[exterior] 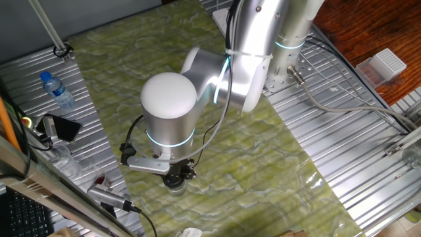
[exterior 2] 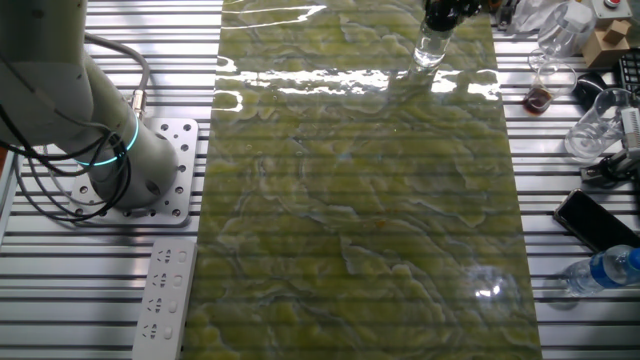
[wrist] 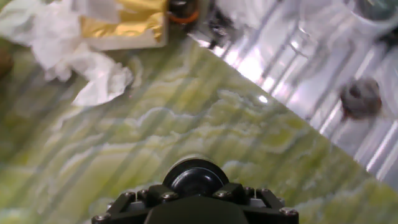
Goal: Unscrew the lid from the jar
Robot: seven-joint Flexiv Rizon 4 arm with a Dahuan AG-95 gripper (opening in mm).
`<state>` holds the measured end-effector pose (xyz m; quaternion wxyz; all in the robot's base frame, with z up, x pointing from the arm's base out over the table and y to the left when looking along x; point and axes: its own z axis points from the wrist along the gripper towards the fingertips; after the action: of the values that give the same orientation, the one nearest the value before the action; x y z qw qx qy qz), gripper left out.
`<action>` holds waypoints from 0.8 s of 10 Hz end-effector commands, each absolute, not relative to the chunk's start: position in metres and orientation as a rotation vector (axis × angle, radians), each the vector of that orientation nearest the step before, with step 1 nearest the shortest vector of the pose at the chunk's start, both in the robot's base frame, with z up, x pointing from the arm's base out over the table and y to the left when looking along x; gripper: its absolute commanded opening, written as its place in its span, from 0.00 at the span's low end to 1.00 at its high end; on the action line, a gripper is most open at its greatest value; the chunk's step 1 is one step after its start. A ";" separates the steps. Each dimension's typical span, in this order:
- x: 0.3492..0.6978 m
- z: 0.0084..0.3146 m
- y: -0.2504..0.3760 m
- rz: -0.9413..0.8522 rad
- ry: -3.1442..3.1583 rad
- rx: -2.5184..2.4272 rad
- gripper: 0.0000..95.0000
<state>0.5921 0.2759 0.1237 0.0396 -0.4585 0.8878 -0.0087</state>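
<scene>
The jar [exterior 2: 431,47] is small and clear and is held upright above the green marbled mat [exterior 2: 360,200] near its edge. In one fixed view the jar [exterior: 176,187] shows just under the hand. Its black lid [wrist: 196,178] fills the bottom centre of the hand view, glossy and round. My gripper [exterior: 176,176] sits straight on top of the jar and looks shut on the lid. The gripper [exterior 2: 443,12] hides the lid in one of the fixed views. In the hand view the gripper [wrist: 196,188] is a dark block whose fingertips are hard to make out.
A water bottle [exterior: 58,91] with a blue cap, a phone [exterior: 59,127] and a glass [exterior 2: 592,125] lie on the metal slats beside the mat. Crumpled tissue [wrist: 81,56] and a gold box [wrist: 127,28] lie ahead of the hand.
</scene>
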 end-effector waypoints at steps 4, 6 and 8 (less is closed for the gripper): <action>0.593 0.123 0.277 -0.028 2.727 -1.380 1.00; 0.593 0.123 0.277 -0.024 2.740 -1.358 0.80; 0.593 0.132 0.276 -0.022 2.790 -1.253 0.80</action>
<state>0.5930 0.2766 0.1310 0.0409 -0.4280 0.9028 -0.0052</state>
